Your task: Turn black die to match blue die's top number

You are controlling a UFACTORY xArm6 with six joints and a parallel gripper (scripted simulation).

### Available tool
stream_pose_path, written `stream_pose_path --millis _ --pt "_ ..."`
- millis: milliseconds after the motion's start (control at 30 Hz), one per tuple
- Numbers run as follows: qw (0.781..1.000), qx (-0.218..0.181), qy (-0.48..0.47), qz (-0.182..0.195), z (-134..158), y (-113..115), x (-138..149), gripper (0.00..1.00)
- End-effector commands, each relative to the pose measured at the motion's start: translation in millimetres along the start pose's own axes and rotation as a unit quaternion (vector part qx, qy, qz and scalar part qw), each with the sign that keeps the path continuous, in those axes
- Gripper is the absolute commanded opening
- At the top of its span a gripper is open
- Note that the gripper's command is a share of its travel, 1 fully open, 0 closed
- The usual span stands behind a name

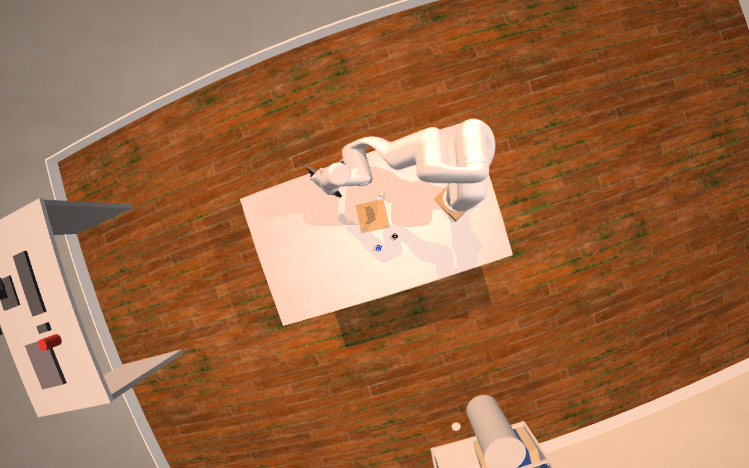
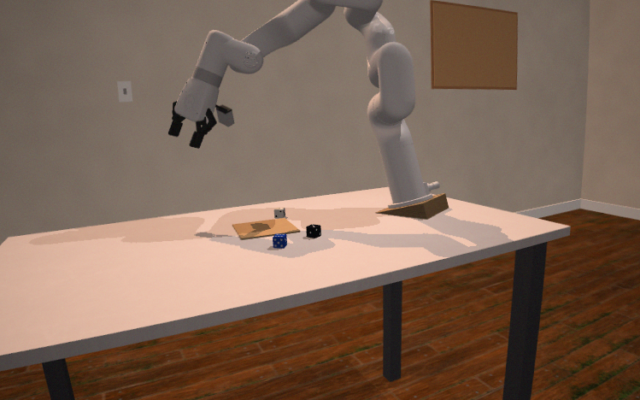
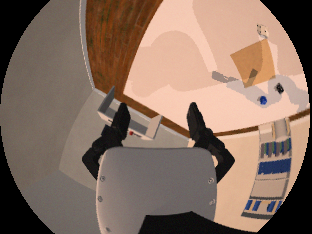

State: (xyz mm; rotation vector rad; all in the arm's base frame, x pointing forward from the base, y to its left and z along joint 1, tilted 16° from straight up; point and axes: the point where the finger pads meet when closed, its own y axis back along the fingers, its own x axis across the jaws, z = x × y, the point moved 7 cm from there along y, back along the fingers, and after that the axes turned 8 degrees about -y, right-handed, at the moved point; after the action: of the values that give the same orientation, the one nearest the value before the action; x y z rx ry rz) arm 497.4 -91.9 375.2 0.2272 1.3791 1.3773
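Note:
The black die (image 2: pixel 314 230) lies on the white table just right of the tan mat (image 2: pixel 266 227), off the mat; it also shows in the overhead view (image 1: pixel 394 235) and the wrist view (image 3: pixel 280 88). The blue die (image 2: pixel 279 240) sits on the table in front of the mat, also seen from above (image 1: pixel 378 247) and in the wrist view (image 3: pixel 263 100). The mat shows in the overhead view (image 1: pixel 372 216) and the wrist view (image 3: pixel 255 63). My gripper (image 2: pixel 186 131) is open and empty, high above the table's far left part, well away from the dice. The pips are too small to read.
A white die (image 2: pixel 279 213) sits at the mat's far edge, also in the overhead view (image 1: pixel 381 196). The arm's base stands on a wooden wedge (image 2: pixel 419 206) at the table's back right. A white desk (image 1: pixel 33 302) stands off the table to the left.

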Motion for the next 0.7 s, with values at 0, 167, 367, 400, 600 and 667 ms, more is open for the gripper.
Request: stream_pose_path --millis 0,167,367,400,600,667 --pt "0.999 0.029 0.018 0.023 -35 17 23 1.0" --pt "0.993 0.076 0.051 0.07 -87 28 64 1.0" --pt "0.984 0.11 0.08 0.115 -131 35 102 1.0" --pt "0.984 0.11 0.08 0.115 -131 35 102 1.0" --pt "0.975 0.131 0.1 0.148 -161 38 130 1.0" --pt "0.972 0.137 0.106 0.158 -170 39 138 1.0"
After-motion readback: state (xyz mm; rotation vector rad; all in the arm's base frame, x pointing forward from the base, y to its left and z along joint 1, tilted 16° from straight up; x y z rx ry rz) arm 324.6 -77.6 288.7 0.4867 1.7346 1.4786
